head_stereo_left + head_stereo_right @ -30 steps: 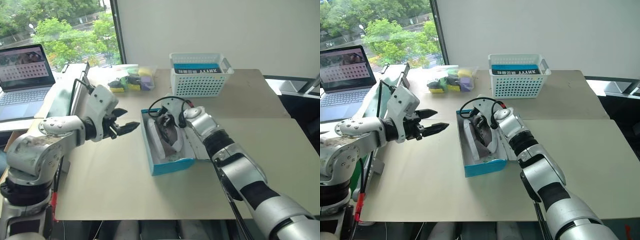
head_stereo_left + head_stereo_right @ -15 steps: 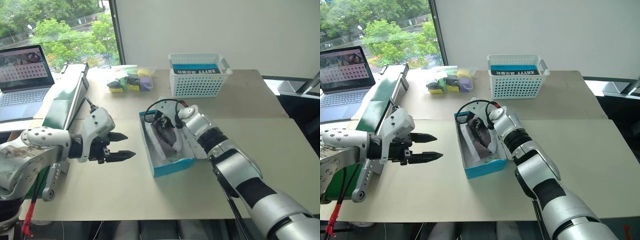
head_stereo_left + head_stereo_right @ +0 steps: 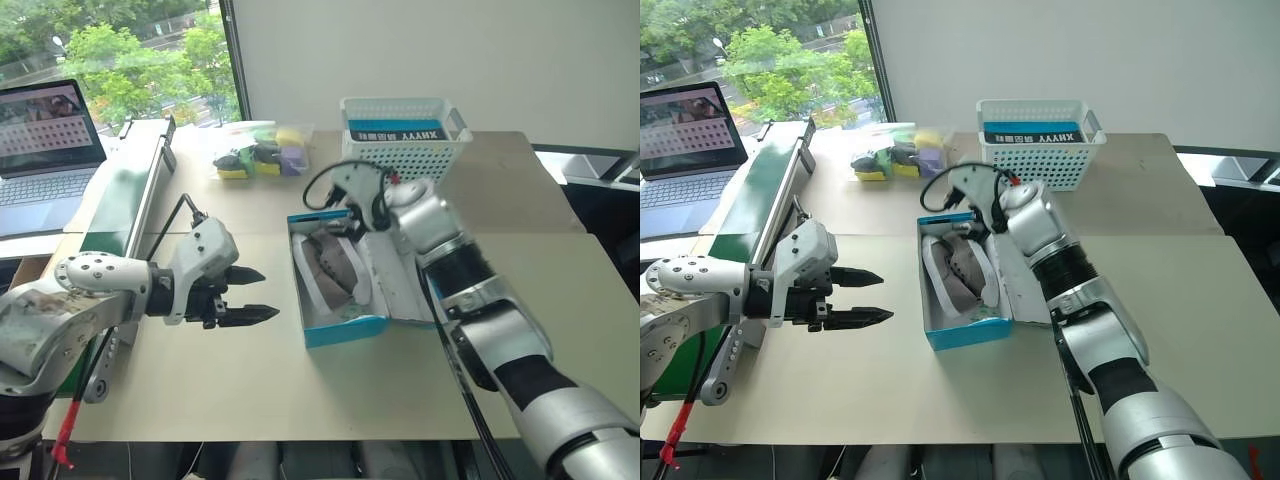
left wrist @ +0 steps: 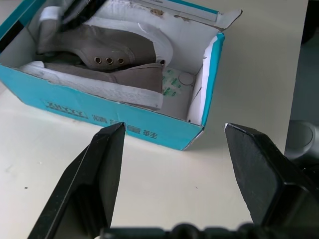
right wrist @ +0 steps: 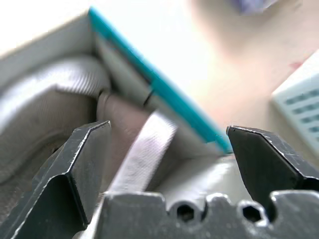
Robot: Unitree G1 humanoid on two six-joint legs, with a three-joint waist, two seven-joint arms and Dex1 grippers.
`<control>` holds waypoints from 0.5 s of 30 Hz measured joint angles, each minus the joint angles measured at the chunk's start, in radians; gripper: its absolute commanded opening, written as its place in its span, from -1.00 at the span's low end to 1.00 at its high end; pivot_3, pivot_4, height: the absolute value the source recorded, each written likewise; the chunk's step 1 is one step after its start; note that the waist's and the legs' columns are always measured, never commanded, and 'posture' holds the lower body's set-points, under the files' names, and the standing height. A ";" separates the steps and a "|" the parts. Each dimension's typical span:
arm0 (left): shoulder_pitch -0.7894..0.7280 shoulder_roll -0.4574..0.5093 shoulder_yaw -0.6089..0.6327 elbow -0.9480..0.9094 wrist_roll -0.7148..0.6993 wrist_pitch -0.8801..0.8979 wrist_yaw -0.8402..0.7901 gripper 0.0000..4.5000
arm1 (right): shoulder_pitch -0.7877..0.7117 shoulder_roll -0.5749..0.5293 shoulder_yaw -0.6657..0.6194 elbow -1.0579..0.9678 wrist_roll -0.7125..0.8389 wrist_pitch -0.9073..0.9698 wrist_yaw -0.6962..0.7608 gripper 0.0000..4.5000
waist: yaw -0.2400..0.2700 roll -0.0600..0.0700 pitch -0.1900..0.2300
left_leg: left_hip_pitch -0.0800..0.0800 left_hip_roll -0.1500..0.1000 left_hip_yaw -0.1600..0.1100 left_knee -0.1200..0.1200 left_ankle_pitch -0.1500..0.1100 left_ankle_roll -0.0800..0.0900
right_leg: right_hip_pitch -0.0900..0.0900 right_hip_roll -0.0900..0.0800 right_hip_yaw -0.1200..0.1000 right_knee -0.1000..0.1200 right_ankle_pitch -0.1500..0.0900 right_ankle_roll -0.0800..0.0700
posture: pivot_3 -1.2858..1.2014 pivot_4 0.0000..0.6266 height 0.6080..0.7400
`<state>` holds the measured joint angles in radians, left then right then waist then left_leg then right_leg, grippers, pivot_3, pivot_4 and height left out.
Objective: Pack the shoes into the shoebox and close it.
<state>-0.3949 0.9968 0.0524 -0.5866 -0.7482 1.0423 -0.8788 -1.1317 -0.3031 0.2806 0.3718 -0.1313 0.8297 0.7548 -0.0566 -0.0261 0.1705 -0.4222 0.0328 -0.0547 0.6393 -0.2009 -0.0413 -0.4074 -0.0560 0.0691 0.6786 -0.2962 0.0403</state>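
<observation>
The blue shoebox (image 3: 345, 332) stands open in the middle of the table, its white-lined lid (image 3: 398, 285) lying flat on the right. Both grey-beige shoes (image 3: 335, 270) lie inside it, one on its side with the pale sole showing (image 4: 99, 87). My right gripper (image 3: 345, 215) hovers open over the far end of the box, nothing between its fingers (image 5: 87, 164), with a shoe heel below it. My left gripper (image 3: 255, 295) stands open above the table, left of the box and pointing at its near corner (image 4: 199, 134), apart from it.
A white perforated basket (image 3: 400, 150) holding a blue box stands at the back. A bag of coloured items (image 3: 260, 160) lies left of it. A green rail (image 3: 125, 200) and a laptop (image 3: 45, 150) are at the far left.
My right gripper has opened and lifted out of the box, leaving the shoe inside. The left gripper has dropped and drawn back a little, still open.
</observation>
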 measured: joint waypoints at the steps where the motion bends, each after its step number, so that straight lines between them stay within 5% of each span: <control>1: -0.010 -0.001 -0.016 0.012 0.004 -0.015 -0.010 0.50 | -0.003 -0.029 -0.022 -0.086 0.020 0.060 0.019 0.98 | -0.001 0.000 0.000 | 0.000 0.000 0.000 0.000 0.000 0.000 | 0.000 0.000 0.000 0.000 0.000 0.000 | 0.03 -0.52 1.00; 5: -0.038 -0.001 -0.046 0.035 0.028 -0.048 -0.037 0.50 | 0.028 -0.126 -0.032 -0.263 0.066 0.176 0.067 0.37 | 0.003 0.000 0.000 | -0.001 0.000 0.001 0.000 -0.001 0.001 | 0.000 0.000 0.000 -0.004 0.000 0.000 | 0.03 -0.52 1.00; 9: -0.057 0.013 -0.076 0.078 0.059 -0.089 -0.087 0.50 | 0.165 -0.335 -0.086 -0.478 0.126 0.328 0.126 -0.21 | 0.027 0.000 0.001 | -0.002 0.000 0.000 0.000 -0.001 0.002 | 0.002 -0.001 -0.002 -0.008 0.000 0.000 | 0.03 -0.52 1.00; 14: -0.143 -0.006 -0.168 0.193 0.138 -0.172 -0.157 0.50 | 0.356 -0.533 -0.356 -0.802 0.325 0.712 0.236 -0.98 | 0.041 0.005 0.004 | -0.002 -0.001 0.001 0.000 -0.001 0.003 | 0.002 -0.001 -0.001 -0.008 0.000 0.000 | 0.03 -0.52 1.00; 15: -0.158 -0.015 -0.188 0.209 0.154 -0.187 -0.165 0.50 | 0.370 -0.543 -0.405 -0.847 0.354 0.743 0.240 -0.99 | 0.036 0.005 0.004 | -0.001 0.000 0.001 0.000 -0.001 0.003 | 0.002 0.000 0.000 -0.008 0.000 0.000 | 0.03 -0.52 1.00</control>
<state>-0.5524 0.9818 -0.1357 -0.3776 -0.5946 0.8548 -1.0442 -0.7618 -0.8462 -0.1248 -0.4750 0.2229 1.5724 0.9950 -0.0208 -0.0208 0.1749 -0.4234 0.0327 -0.0532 0.6396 -0.2023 -0.0387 -0.4050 -0.0557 0.0688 0.6704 -0.2965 0.0404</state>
